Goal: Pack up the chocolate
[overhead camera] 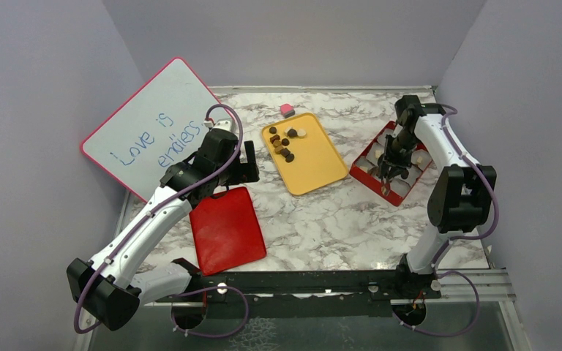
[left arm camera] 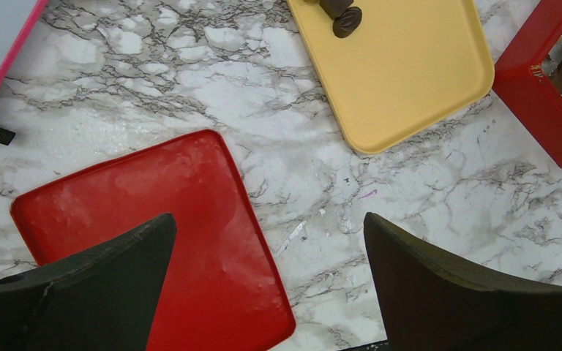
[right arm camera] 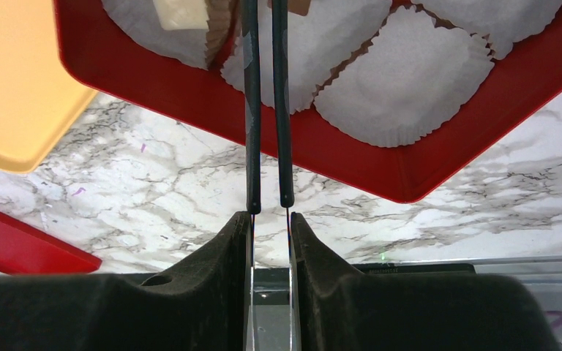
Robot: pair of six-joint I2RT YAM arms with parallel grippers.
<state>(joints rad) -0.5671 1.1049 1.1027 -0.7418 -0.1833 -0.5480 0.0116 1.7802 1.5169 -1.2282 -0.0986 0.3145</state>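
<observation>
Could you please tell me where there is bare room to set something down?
Bare marble lies between the lid and the box, on the near side of the tray. The tray's near half is free too; chocolate crowds its far end.

We look down on a table (overhead camera: 322, 219) whose top has a white marble pattern veined in grey, and it fills the floor of a small booth. Three plain walls close it in: a back wall (overhead camera: 293, 36), a left wall (overhead camera: 36, 110) and a right wall (overhead camera: 534, 88), all a pale lavender grey with no windows. A whiteboard (overhead camera: 146, 124) with a pink frame leans against the left wall, and we read "Love is endless" in blue handwriting on it. A black rail (overhead camera: 322, 281) runs along the table's near edge. The light is soft and even, the shadows faint, and from the left wrist view we see a dull sheen on the marble.
</observation>
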